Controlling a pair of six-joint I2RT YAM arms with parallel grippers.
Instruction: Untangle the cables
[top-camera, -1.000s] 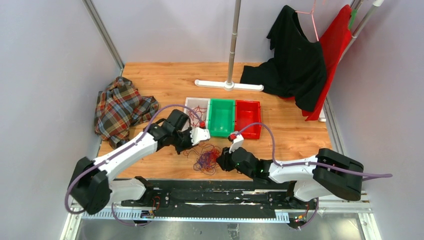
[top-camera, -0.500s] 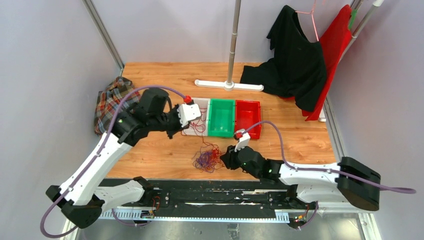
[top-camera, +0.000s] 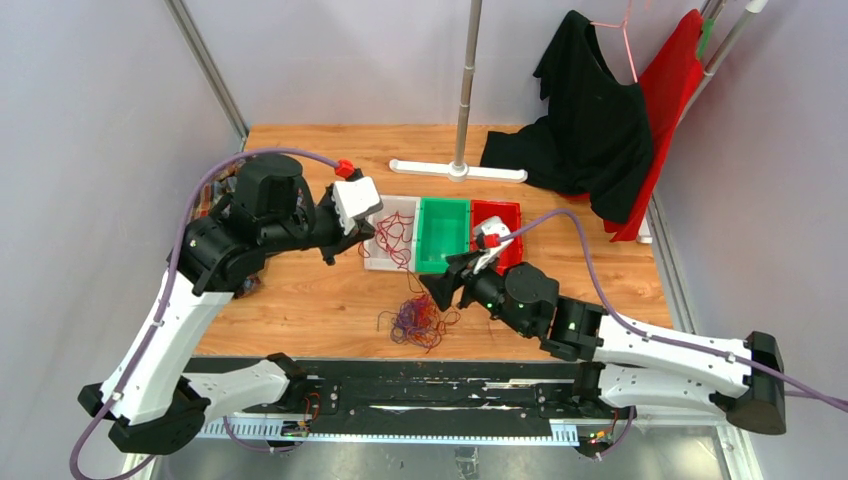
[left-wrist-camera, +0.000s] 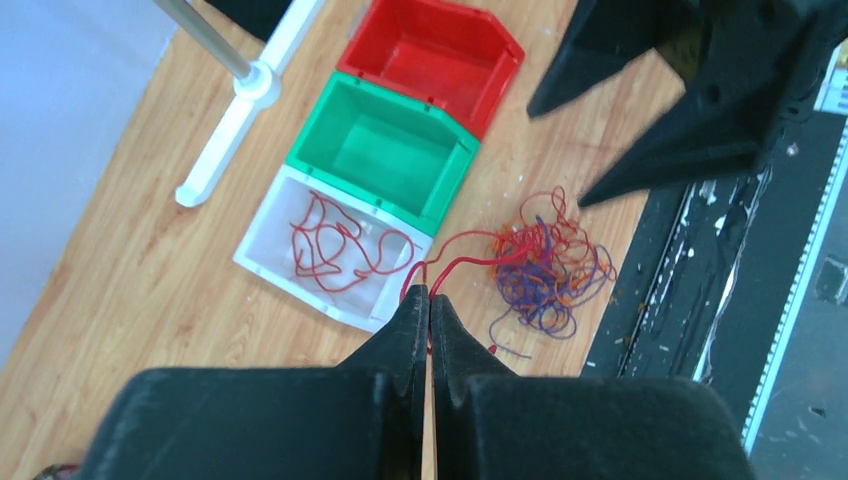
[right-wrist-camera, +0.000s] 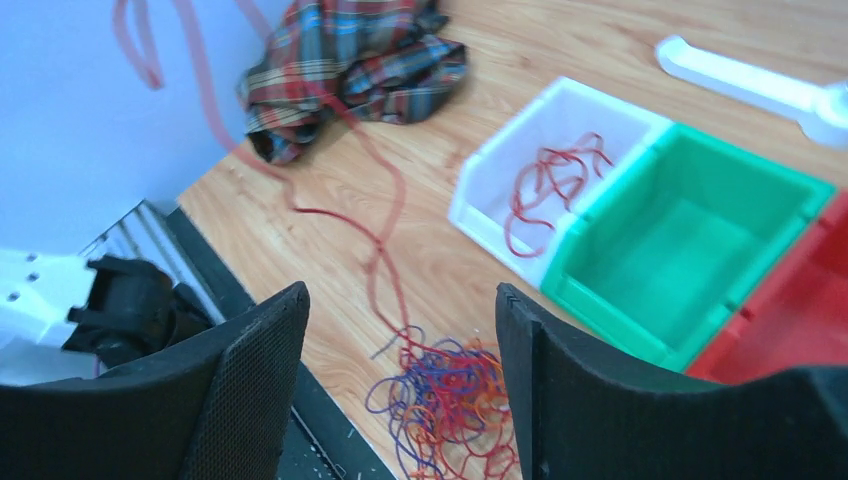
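Pinching left gripper (left-wrist-camera: 428, 292): jaws shut on one red strand (left-wrist-camera: 470, 262) running down to the cables (left-wrist-camera: 545, 270);
right gripper (right-wrist-camera: 398, 300): fingers spread wide, empty; cables below them, untouched

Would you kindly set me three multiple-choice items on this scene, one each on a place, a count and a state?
1. Where is the tangled clump?
A. on the table
B. in the green bin
C. in the red bin

2. How many bins stand in a row?
A. two
B. three
C. four

3. The left gripper is:
A. wide open
B. shut on a red wire
C. shut, empty

1 A: it lies on bare wood before the bins.
2 B: white bin, green bin and red bin stand side by side.
3 B: its fingertips meet on the wire leading from the clump.
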